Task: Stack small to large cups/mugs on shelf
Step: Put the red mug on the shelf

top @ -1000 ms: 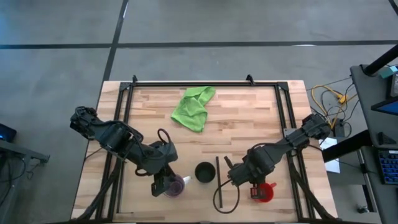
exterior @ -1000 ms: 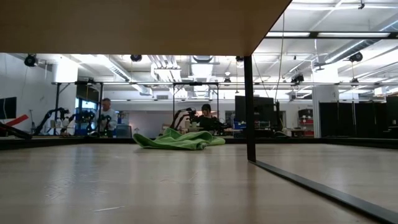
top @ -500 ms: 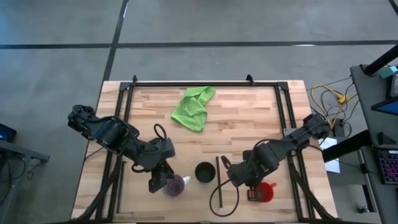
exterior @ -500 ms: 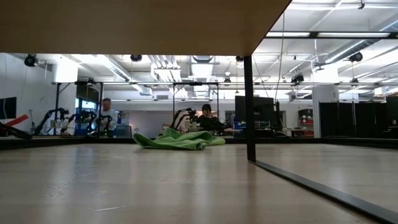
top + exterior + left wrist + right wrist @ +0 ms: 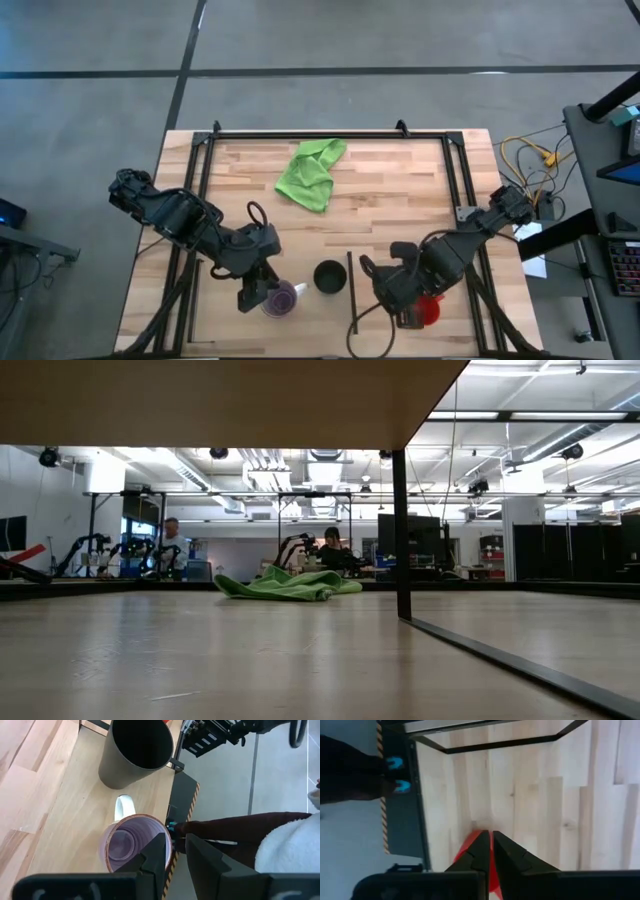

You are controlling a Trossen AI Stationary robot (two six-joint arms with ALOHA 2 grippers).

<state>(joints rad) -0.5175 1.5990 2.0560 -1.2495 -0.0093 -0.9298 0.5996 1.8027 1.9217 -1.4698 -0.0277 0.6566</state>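
Left wrist view: left fingers [image 5: 175,851] are part open above the light, rigid purple cup [image 5: 134,844] with its thin rim; right fingers [image 5: 490,851] are shut and empty above the red mug [image 5: 480,857].

One camera looks straight down on the whole table [image 5: 400,200]; another sits level at tabletop height (both catch the green cloth [image 5: 312,173]); wrist cameras peer close.

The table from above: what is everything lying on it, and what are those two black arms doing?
Purple cup: one, translucent, whitish handle, near edge, left of centre.
Black cup: one, handleless, upright, near edge, centre.
Red mug: one, near edge, right.
Cloth: one, bright green, crumpled, far side.
Black frame: one, around the tabletop.
Left gripper: fingers part open above the purple cup.
Right gripper: shut and empty above the red mug.
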